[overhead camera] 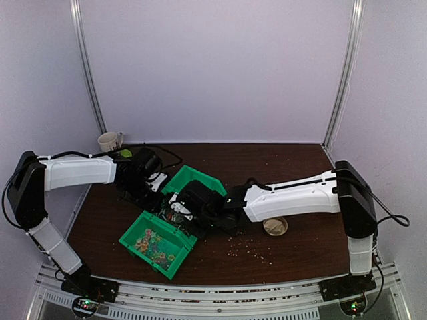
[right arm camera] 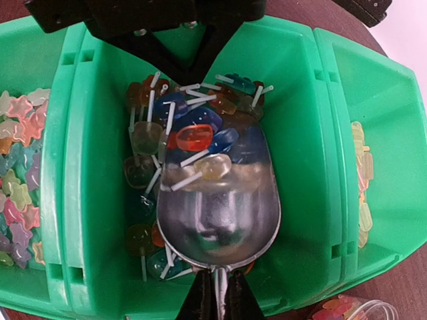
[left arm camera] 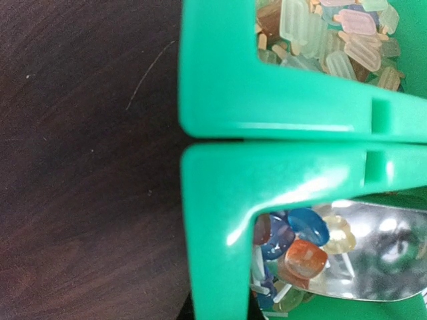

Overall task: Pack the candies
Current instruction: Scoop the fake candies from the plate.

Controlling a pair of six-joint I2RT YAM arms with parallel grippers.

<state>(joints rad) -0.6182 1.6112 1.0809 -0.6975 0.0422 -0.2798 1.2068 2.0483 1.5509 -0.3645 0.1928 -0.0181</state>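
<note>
Three green bins stand side by side. The middle bin [right arm camera: 73, 167] [left arm camera: 220, 220] holds the candies [right arm camera: 150, 137] [left arm camera: 303, 257], small lollipops of mixed colours on white sticks. My right gripper [right arm camera: 218, 293] [overhead camera: 183, 210] is shut on the handle of a metal scoop [right arm camera: 220, 213] [left arm camera: 380, 253]. The scoop lies in that bin with a few candies on its front lip. My left gripper [right arm camera: 181, 63] [overhead camera: 159, 187] is shut on the middle bin's far rim. Its fingers just show at the bottom edge of the left wrist view.
One neighbouring bin [overhead camera: 133, 233] holds star-shaped sweets [right arm camera: 20, 133]; the other [overhead camera: 193, 177] [left arm camera: 227, 87] holds pale popsicle-shaped sweets [right arm camera: 363, 173]. A clear container [right arm camera: 350, 310] with sweets shows at the near right. A mug [overhead camera: 110, 141] stands back left, with a small round lid [overhead camera: 275, 227] and crumbs [overhead camera: 247, 250] to the right.
</note>
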